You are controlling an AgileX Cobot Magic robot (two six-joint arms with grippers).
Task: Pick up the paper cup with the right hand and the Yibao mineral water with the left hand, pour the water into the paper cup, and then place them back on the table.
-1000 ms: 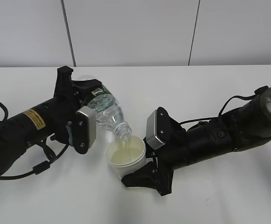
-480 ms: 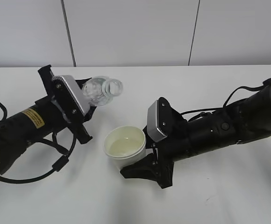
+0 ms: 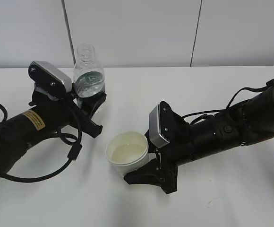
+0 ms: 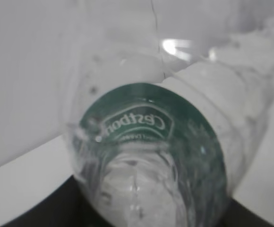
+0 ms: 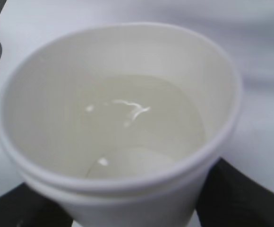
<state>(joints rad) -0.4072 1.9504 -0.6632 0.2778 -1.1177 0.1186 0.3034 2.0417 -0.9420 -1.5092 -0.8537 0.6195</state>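
exterior view: left pincer (image 3: pixel 90 100) grasping upright yibao mineral water (image 3: pixel 88 75); right pincer (image 3: pixel 144 168) grasping water-filled paper cup (image 3: pixel 126 154)

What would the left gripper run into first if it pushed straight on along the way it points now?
Beyond the Yibao mineral water it grips, the left gripper points up-right toward the far edge of the table and the wall. That line looks free; the paper cup sits off to its side. Depth unclear.
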